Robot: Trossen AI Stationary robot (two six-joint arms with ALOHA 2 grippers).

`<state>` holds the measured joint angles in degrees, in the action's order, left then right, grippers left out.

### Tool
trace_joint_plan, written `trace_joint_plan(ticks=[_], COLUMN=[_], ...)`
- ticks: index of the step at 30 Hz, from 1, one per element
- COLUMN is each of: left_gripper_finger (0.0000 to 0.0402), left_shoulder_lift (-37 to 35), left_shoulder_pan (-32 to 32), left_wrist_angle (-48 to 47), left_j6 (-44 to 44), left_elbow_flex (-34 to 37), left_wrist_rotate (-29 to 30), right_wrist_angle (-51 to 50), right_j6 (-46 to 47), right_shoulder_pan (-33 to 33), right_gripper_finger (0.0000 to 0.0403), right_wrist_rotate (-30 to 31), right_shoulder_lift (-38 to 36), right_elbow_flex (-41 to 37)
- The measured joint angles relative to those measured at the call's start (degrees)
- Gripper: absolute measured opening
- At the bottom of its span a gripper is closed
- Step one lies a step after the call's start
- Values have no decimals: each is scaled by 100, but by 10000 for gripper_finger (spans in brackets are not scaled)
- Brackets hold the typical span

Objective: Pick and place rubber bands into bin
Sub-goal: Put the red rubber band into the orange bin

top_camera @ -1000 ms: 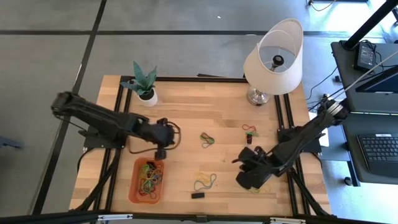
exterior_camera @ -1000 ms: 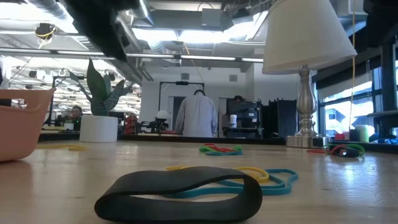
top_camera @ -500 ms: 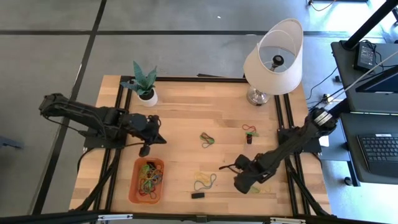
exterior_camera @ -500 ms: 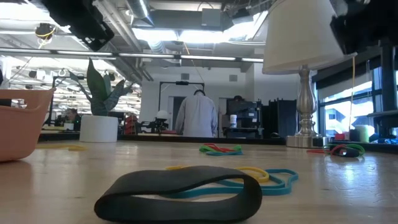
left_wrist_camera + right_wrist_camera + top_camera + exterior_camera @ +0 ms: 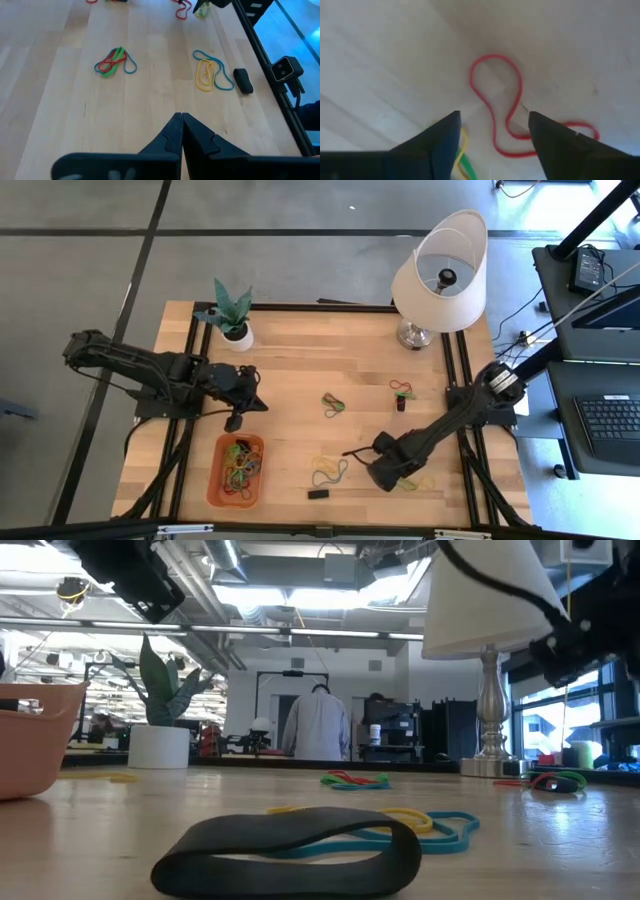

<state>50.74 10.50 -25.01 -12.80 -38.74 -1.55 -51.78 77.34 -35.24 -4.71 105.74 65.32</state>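
The orange bin (image 5: pixel 222 485) sits at the table's near left with several rubber bands (image 5: pixel 241 464) in it. Loose rubber bands lie on the wood: a green-red-blue bunch (image 5: pixel 332 404), a yellow-blue pair (image 5: pixel 328 472) and a red-green bunch (image 5: pixel 401 388). My right gripper (image 5: pixel 493 117) points down, open, its fingers standing on either side of a red rubber band (image 5: pixel 492 95) that lies flat on the table. In the high view it is right of the yellow-blue pair (image 5: pixel 385 475). My left gripper (image 5: pixel 181 120) is shut and holds nothing, above the table beyond the bin's far edge (image 5: pixel 250 402).
A small black rubber band lies near the front edge. A white-shaded lamp (image 5: pixel 440 270) stands at the far right and a potted plant (image 5: pixel 235 330) at the far left. Yellow-green bands (image 5: pixel 425 483) lie just right of my right gripper. A person stands far behind the table (image 5: pixel 318 725).
My left gripper has drawn back from over the bin toward the table's far left, then kept still, shut throughout. My right gripper has gone down toward the table and a little toward its near edge, tipping until it points down.
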Motion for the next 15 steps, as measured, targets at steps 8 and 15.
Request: trace_joint_plan(ticks=[8, 15], left_gripper_finger=[2, 3], left_shoulder_lift=[2, 2], left_shoulder_pan=[0, 0], left_wrist_angle=[6, 26], left_j6=[0, 1], left_elbow_flex=[0, 0], left_wrist_rotate=[3, 7], right_wrist_angle=[-23, 196], right_j6=[0, 0], right_shoulder_pan=[10, -4], right_gripper_finger=[267, 156], right_wrist_rotate=[-289, -144], right_shoulder_lift=[415, 482], right_elbow_flex=[37, 37])
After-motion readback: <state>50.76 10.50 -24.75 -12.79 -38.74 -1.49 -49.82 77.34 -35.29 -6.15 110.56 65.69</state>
